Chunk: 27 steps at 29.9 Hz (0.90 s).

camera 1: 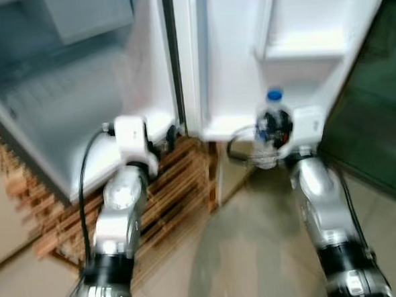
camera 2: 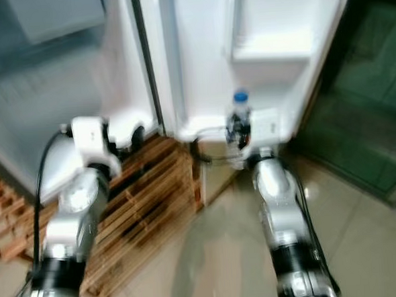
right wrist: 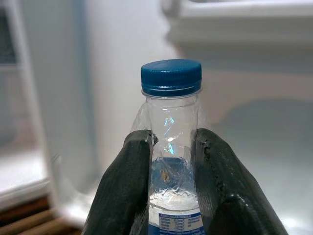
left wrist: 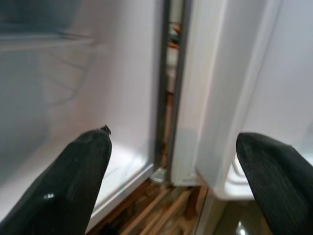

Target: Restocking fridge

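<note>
A small clear water bottle (right wrist: 171, 147) with a blue cap (right wrist: 171, 77) is standing upright between the fingers (right wrist: 122, 191) of the right gripper (camera 1: 272, 134), which are pressing in on its shoulder just below the neck, above the blue-edged label. The thin plastic is looking crinkled where the pads are biting, so the wall is probably soft and would buckle under a harder squeeze; the bottle appears to be carrying only some water low down, so it is likely fairly light, and the smooth plastic could slip if the grip loosens. The stiffer zone near the neck and cap seems the safer place to hold, close to where the fingers are sitting now. In the head views the bottle is hovering just in front of the lower shelf (camera 1: 233, 123) of the open fridge door (camera 1: 299, 41), with a second door shelf (camera 1: 303, 48) above it. The right arm (camera 1: 326, 215) is reaching forward and slightly upward from the near right, wrist level. The left arm (camera 1: 121, 214) is extending forward on the left, its left gripper (left wrist: 171, 171) spread wide and holding nothing, pointing at the seam between the fridge compartment (camera 1: 59, 83) and the door, above a slatted wooden pallet (camera 1: 167, 191) under the fridge.
</note>
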{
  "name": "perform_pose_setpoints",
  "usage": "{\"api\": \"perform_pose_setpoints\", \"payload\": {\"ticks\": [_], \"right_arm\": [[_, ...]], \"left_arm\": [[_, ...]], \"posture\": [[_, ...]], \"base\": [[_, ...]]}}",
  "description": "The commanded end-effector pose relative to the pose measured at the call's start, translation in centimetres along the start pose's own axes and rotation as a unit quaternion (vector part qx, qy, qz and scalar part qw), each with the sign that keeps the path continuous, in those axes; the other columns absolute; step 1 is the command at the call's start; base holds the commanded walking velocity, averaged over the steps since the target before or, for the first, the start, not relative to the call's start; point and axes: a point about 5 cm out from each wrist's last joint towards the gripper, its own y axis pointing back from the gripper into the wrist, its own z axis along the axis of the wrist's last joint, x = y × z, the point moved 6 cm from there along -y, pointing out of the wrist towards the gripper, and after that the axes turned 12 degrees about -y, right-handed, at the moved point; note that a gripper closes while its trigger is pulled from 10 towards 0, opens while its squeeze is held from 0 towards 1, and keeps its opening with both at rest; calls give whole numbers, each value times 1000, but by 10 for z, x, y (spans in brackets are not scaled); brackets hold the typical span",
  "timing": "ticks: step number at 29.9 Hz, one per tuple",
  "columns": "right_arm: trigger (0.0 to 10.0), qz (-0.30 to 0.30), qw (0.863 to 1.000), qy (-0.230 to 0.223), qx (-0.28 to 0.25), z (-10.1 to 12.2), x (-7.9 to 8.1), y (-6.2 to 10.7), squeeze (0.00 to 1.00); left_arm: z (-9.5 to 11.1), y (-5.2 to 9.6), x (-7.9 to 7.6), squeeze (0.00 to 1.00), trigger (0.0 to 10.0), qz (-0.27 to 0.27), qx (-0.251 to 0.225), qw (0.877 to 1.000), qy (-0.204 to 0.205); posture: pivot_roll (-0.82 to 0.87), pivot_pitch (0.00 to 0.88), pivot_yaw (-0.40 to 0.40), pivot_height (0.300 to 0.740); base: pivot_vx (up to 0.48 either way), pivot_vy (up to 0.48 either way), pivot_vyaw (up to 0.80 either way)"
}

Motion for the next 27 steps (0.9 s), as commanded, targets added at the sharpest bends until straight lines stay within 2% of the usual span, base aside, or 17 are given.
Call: {"api": "perform_pose_setpoints", "payload": {"ticks": [1, 5, 12, 17, 19, 21, 24, 26, 27], "right_arm": [[10000, -8, 1000, 10, -26, 17, -8, -2, 0], [10000, 48, 998, 26, -19, 21, 20, -19, 0], [10000, 72, 996, 29, -45, 41, 38, -30, 0], [10000, 90, 994, 27, -48, 45, 52, -33, 0], [10000, 108, 992, 34, -47, 43, 65, -36, 0], [10000, 109, 992, 36, -47, 42, 67, -37, 0], [10000, 117, 991, 49, -50, 42, 73, -39, 0], [10000, 132, 986, 81, -64, 46, 80, -43, 0], [10000, 132, 986, 81, -64, 46, 80, -43, 0]], "left_arm": [[6, -3, -9, 0, 10000, -13, -8, 1000, 2], [11, 0, -7, 0, 10000, -10, -23, 1000, 11], [15, 4, -6, 0, 10000, -22, -29, 999, 12], [14, 7, -6, 0, 10000, -28, -26, 999, 11], [12, 10, -7, 0, 10000, -35, -20, 999, 9], [11, 10, -7, 0, 10000, -38, -19, 999, 9], [11, 12, -8, 0, 10000, -45, -17, 999, 6], [11, 14, -6, 0, 10000, -46, -15, 999, 4], [11, 14, -6, 0, 10000, -46, -15, 999, 4]], "posture": [[-54, 0, 37, 740], [-49, 0, 43, 740], [-30, 0, 56, 740], [-22, 0, 69, 740], [-21, 0, 82, 740], [-21, 0, 82, 740], [-15, 0, 93, 740], [-3, 0, 104, 740], [-3, 0, 104, 740]], "base": [[480, 0, 0], [120, 0, 0], [0, 0, 0], [0, 0, 0], [0, 0, 0], [0, 0, 0], [0, 0, 0], [0, 0, 0], [0, 0, 0]]}}
